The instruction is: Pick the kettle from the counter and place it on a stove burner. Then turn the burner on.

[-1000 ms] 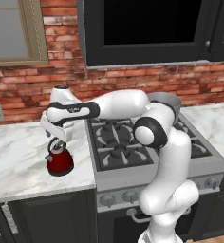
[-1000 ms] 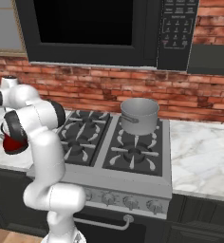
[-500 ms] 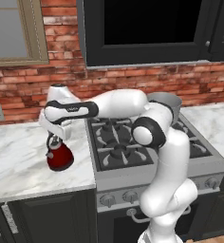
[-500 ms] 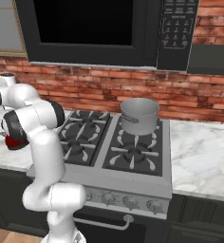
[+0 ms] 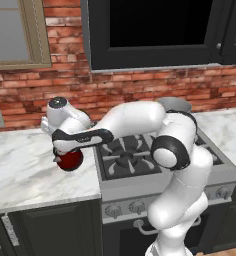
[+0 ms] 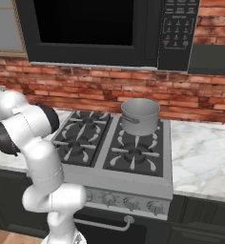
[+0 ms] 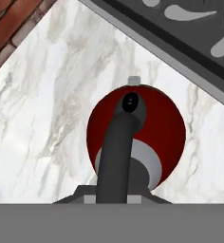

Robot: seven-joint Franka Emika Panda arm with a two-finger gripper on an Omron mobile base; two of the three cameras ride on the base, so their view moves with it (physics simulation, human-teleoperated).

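- Kettle: red, hangs under the hand, just left of the cooktop edge; base looks clear of the counter, contact can't be confirmed.
- Hand view: black loop handle runs up from btm centre to kettle top; grey lid under it, spout twd. cooktop side.
- Gripper: pressed together on the loop handle, fingertips hidden by the hand.
- Containers: grey steel pot on back-right burner; inside not visible.
- Stove burner front-left: bare grate, nearest to kettle. Front-right burner bare too.
- Room: open marble left of and in front of kettle; brick wall behind; knob row along stove front.
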